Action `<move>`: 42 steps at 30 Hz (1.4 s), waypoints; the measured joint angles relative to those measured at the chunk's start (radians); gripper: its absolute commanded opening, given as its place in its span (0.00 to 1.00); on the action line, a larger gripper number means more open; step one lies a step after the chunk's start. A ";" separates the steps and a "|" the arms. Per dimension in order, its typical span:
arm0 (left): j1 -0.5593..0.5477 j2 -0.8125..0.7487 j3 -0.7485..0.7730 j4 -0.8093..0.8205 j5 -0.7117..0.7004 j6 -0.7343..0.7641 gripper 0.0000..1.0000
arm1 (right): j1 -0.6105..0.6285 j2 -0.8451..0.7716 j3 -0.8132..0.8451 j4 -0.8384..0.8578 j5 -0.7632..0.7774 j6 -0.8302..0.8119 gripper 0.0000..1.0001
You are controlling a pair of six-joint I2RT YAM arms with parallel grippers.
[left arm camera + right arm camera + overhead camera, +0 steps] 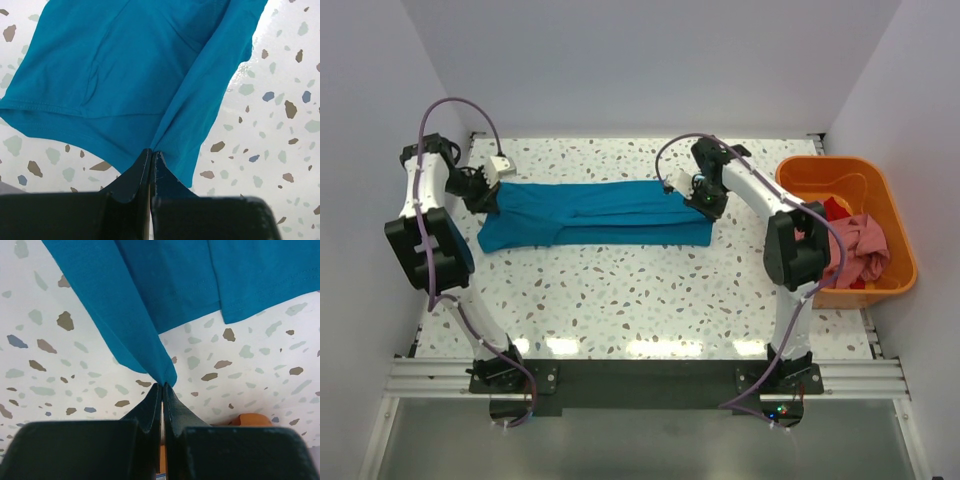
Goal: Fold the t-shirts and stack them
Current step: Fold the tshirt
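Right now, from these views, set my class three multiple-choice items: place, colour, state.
1. Where does the orange tub stand? A) at the table's right edge B) at its left edge C) mid-table
2. What colour is the t-shirt stretched between the arms? A) red B) teal-blue C) pink
3. How are the left end effector and right end effector? A) both open B) both shut on the t-shirt C) one open
1 A: the top view shows it there. 2 B: every view shows teal cloth. 3 B: each wrist view shows cloth pinched between closed jaws.
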 measured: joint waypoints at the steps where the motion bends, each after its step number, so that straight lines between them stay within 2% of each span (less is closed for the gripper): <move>1: 0.000 0.010 0.006 0.007 0.000 -0.008 0.00 | -0.002 0.010 0.009 -0.001 0.001 -0.006 0.00; 15: -0.017 0.090 0.055 0.076 -0.013 -0.086 0.00 | -0.009 0.153 0.166 -0.026 0.006 -0.053 0.00; 27: -0.085 0.157 0.094 0.130 -0.061 -0.093 0.00 | -0.009 0.159 0.172 -0.031 0.008 -0.058 0.00; 42: -0.088 0.213 0.127 0.154 -0.103 -0.093 0.00 | -0.009 0.222 0.203 -0.021 0.033 -0.057 0.00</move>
